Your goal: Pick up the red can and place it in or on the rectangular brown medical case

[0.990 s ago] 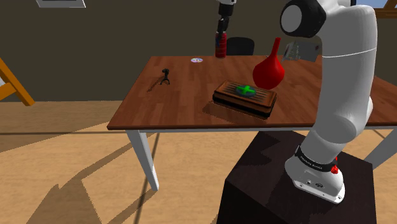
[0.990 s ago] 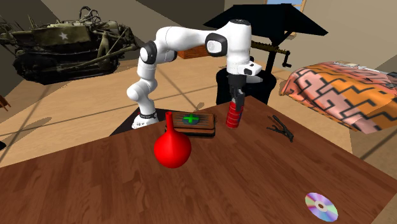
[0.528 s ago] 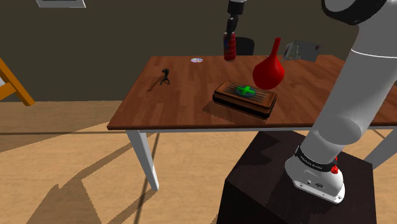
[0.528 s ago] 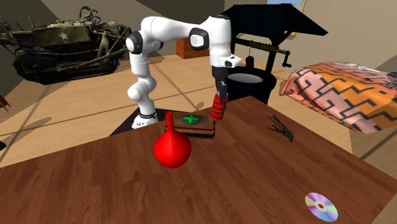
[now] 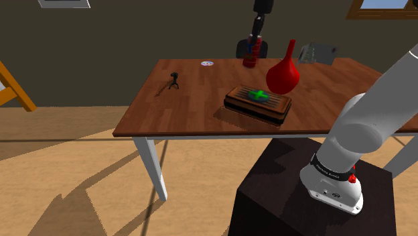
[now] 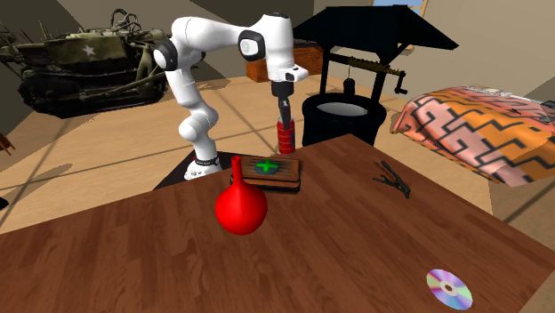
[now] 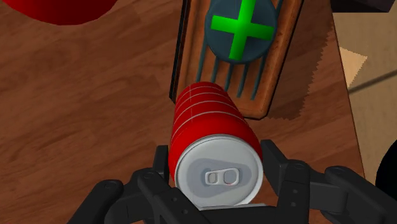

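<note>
The red can [image 7: 213,137] has a ribbed red body and a silver top with a pull tab. It hangs upright in the air, clasped at its top between the two fingers of the black gripper [image 7: 217,167], over one short end of the case. The brown medical case [image 7: 289,51] is rectangular and lies flat and closed on the wooden table [image 6: 356,258]. Its lid carries a dark round badge with a green cross.

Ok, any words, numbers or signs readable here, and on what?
No words or numbers are readable.
A green cross stands on the brown case, on its lid.
A white star stands on the tank.
The red can bears plain bands, no label.
</note>
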Robot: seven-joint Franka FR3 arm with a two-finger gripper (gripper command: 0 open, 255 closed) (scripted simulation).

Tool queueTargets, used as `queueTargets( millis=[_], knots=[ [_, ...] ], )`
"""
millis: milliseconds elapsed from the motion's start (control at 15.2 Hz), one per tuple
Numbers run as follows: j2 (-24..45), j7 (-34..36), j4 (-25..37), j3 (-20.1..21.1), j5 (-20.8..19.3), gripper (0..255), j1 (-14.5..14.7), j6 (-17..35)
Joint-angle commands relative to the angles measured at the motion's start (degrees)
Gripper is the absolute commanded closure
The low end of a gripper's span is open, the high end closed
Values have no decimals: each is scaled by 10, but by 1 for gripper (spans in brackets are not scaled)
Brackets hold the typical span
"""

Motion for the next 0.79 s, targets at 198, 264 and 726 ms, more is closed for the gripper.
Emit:
queueTargets(
  millis=[198,264,726],
  knots=[
    [-118,32,-92,26,-23,255,-3,-23],
    [-140,37,-107,31,-26,255,-5,-30],
    [-190,47,-179,40,-32,255,-9,-8]
  ],
)
